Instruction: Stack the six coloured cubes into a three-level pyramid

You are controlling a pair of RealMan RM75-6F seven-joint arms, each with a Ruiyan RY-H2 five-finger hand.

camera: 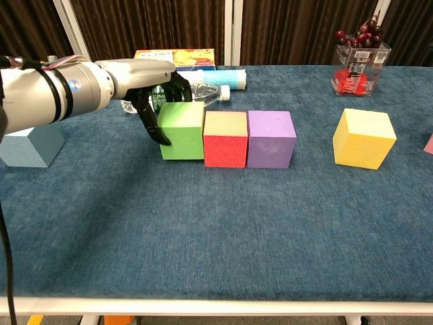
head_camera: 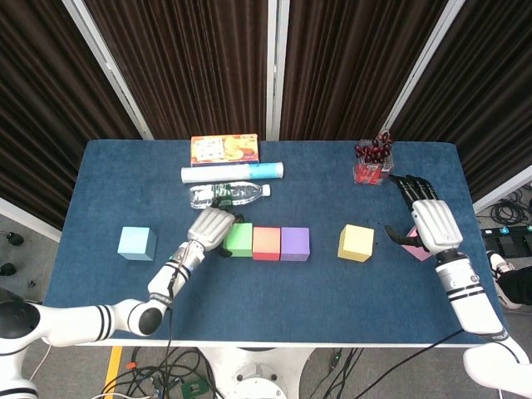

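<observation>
The robot's left hand (camera: 152, 84) clasps the green cube (camera: 182, 130), now flush in a row with the red cube (camera: 225, 138) and purple cube (camera: 270, 138). Its right hand (head_camera: 429, 218), fingers spread and empty, rests near the yellow cube (head_camera: 356, 243). A careless release could nudge that row out of line, leaving a crooked base.

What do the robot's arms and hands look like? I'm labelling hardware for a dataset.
Both arms are glossy white-grey tubes with black bands near the wrists. The left hand has a silver-grey shell on its back and black fingers; the chest view shows a small blue dot and thin pink-red wires on the left forearm. The right hand matches: ridged silver back, black fingers.
</observation>
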